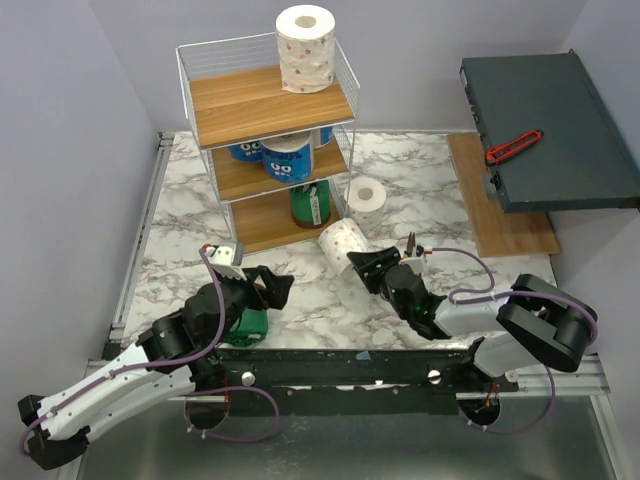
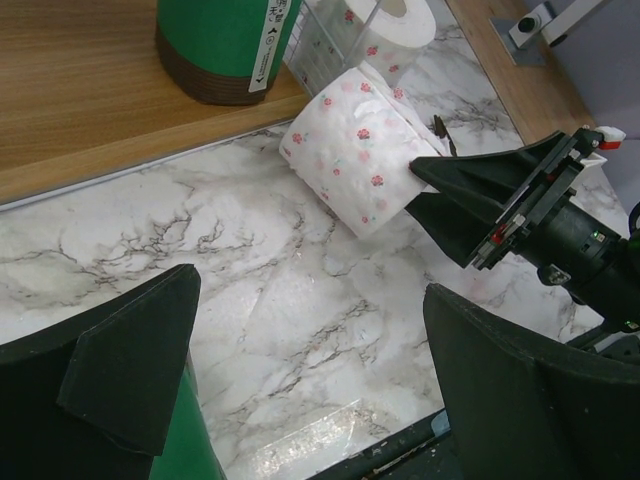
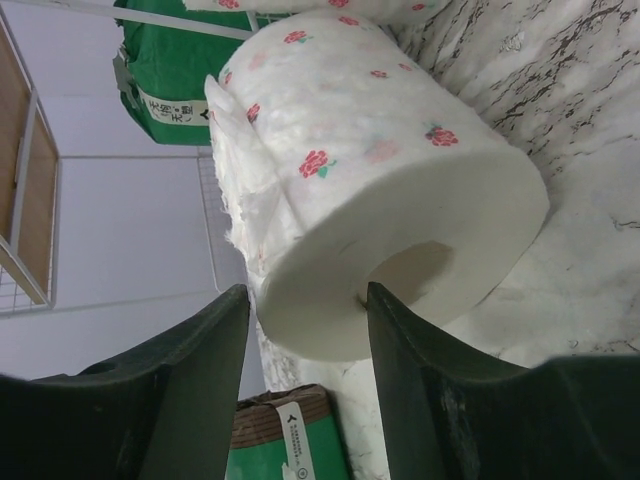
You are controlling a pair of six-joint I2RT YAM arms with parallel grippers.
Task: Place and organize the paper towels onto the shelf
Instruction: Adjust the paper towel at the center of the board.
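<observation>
A white roll with pink-red speckles [image 1: 343, 243] lies on its side on the marble table, in front of the shelf [image 1: 228, 108]. My right gripper [image 1: 362, 262] is open at the roll's near end. In the right wrist view the roll's end [image 3: 390, 200] sits at the open fingertips [image 3: 240, 305], one finger by the hollow core. My left gripper [image 1: 278, 285] is open and empty, with a green-wrapped roll [image 1: 245, 325] beside it. The left wrist view shows the speckled roll [image 2: 360, 150] and the right gripper [image 2: 425, 185] against it. The left gripper [image 2: 310, 340] spans bare marble.
The shelf holds a speckled roll [image 1: 305, 48] on top, blue rolls [image 1: 287, 158] in the middle and a green roll [image 1: 311, 203] at the bottom. A white roll [image 1: 366, 195] stands beside the shelf. A dark flat box [image 1: 550, 130] with a red tool [image 1: 513, 146] sits at the right.
</observation>
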